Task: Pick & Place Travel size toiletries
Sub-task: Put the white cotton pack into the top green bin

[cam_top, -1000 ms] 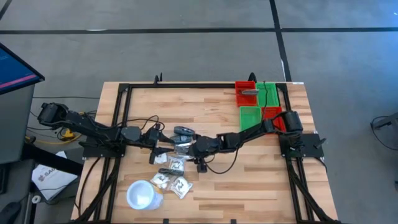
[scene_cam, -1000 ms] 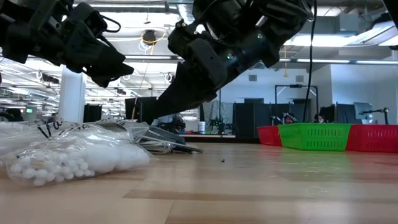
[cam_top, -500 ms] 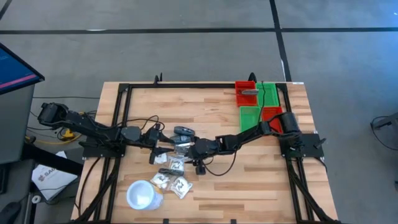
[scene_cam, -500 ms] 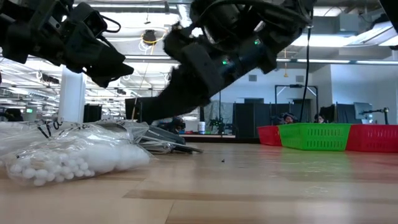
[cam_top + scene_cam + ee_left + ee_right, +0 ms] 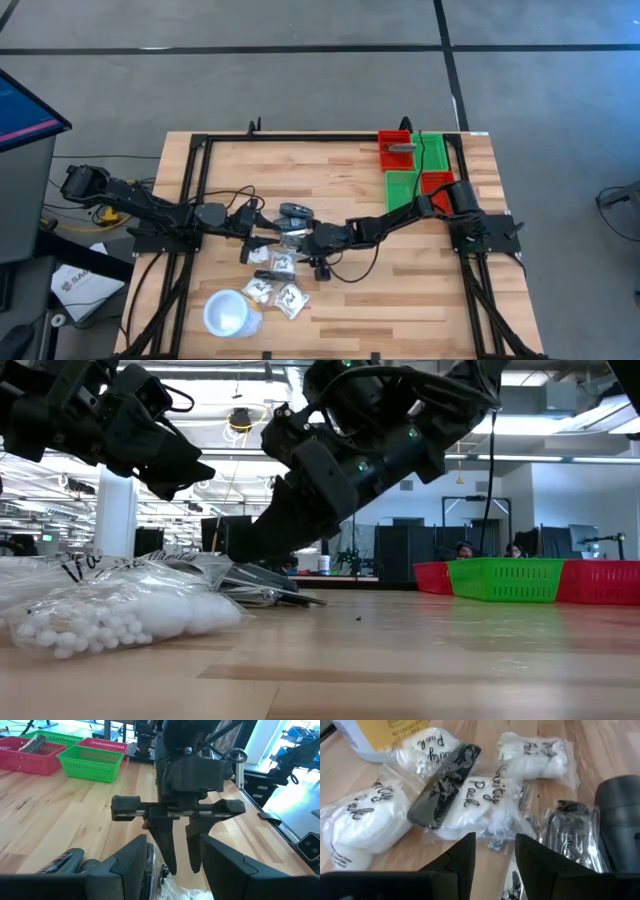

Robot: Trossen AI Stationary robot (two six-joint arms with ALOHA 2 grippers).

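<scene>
low view — pale wood table (image 5: pixel 420 660), bright workshop behind; right gripper (image 5: pixel 181 866) apart, left gripper (image 5: pixel 492 851) apart

The wooden tabletop (image 5: pixel 340 300) carried a cluster of sachets (image 5: pixel 278 296) and dark cases (image 5: pixel 293 211) left of centre, with a white cup (image 5: pixel 226 312) just beside them at the near edge. Red and green baskets (image 5: pixel 415 165) sat together at the far right corner.

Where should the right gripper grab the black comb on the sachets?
Likely mid-length, across its narrow width, coming from above. The black comb lies flat and diagonal atop the clear sachets, so its long edges sit exposed. The right gripper, fingers open, hangs just short of it.
</scene>
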